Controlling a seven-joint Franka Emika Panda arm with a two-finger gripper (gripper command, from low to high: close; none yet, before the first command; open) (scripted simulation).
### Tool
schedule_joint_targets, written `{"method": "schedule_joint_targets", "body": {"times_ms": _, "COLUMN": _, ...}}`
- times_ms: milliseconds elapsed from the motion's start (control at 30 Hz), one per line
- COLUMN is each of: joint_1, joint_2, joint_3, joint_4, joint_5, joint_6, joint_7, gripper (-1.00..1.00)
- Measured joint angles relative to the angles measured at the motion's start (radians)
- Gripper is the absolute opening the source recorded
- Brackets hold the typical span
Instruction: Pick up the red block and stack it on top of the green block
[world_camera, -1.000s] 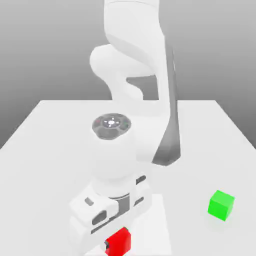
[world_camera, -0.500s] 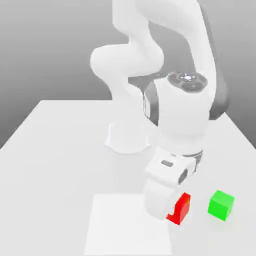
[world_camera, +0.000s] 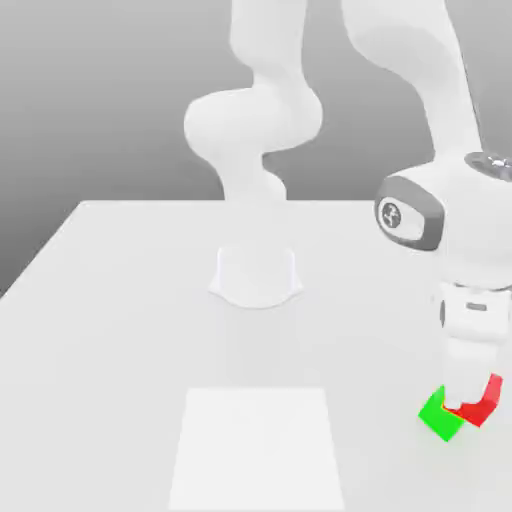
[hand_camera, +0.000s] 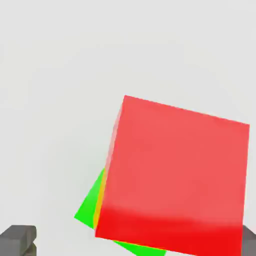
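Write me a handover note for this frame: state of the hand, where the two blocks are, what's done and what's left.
Hand: fingers open, hanging directly over the blocks, not gripping.
Red block: tilted and leaning against the side of the green block, not on top of it, so only a corner and edge of green show from above. In the exterior view the pair sits near the table's front edge, at that view's right.
Done: pick, carry, release.
Left: grasp the red block again and stack it on the green block.

The red block (hand_camera: 175, 177) hid most of the green block (hand_camera: 90, 210); the arm (world_camera: 470, 250) ran off the exterior view's right edge.
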Motion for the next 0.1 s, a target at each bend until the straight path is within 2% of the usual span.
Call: {"method": "schedule_joint_targets", "body": {"times_ms": 100, "joint_1": -0.001, "joint_2": -0.097, "joint_3": 0.003, "joint_4": -0.004, "joint_5": 0.010, "joint_6": -0.093, "joint_7": -0.007, "gripper": 1.00}}
